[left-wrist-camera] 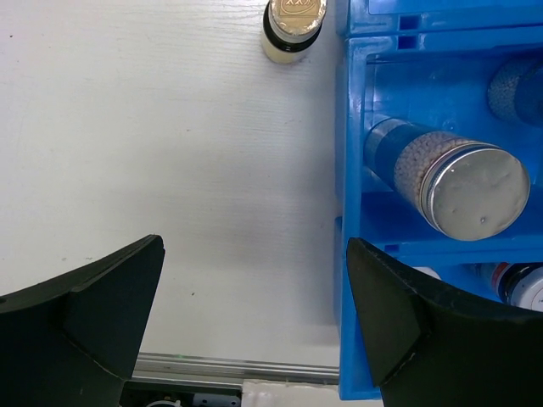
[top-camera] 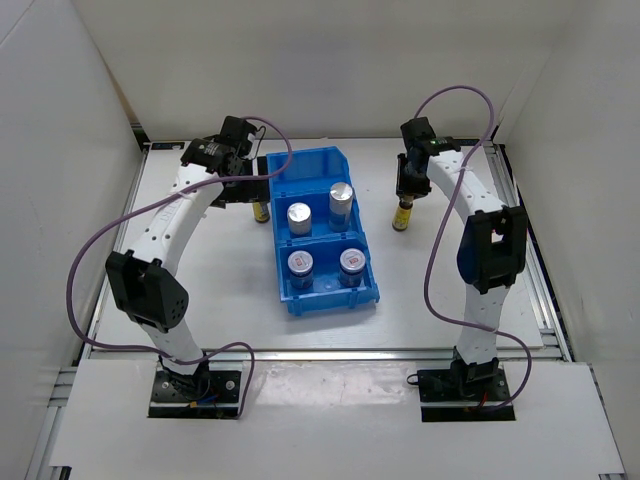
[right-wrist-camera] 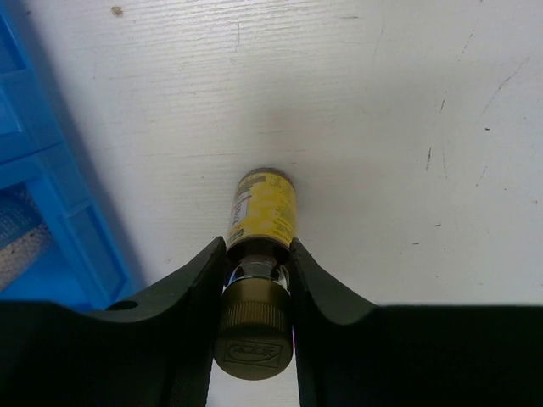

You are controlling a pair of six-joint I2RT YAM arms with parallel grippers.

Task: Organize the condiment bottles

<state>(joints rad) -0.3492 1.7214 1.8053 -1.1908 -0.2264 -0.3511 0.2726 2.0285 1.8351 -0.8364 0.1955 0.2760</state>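
A dark-brown bottle with a gold cap and yellow label [right-wrist-camera: 263,208] is gripped at its neck by my right gripper [right-wrist-camera: 257,254], right of the blue bin [top-camera: 285,290]; it also shows in the top view [top-camera: 404,214] below that gripper [top-camera: 409,188]. The second brown bottle [top-camera: 261,211] stands left of the bin and shows in the left wrist view [left-wrist-camera: 293,25]. My left gripper [left-wrist-camera: 254,254] is open and empty over the table beside the bin's left wall. Two tall silver-lidded cylinders [top-camera: 299,218] [top-camera: 342,200] stand in the middle compartment. Two squat jars [top-camera: 301,265] [top-camera: 351,263] sit in the near one.
The bin's far compartment [top-camera: 310,168] holds nothing. White walls enclose the table on the left, back and right. A metal rail [top-camera: 320,352] runs along the near edge. Purple cables loop from both arms.
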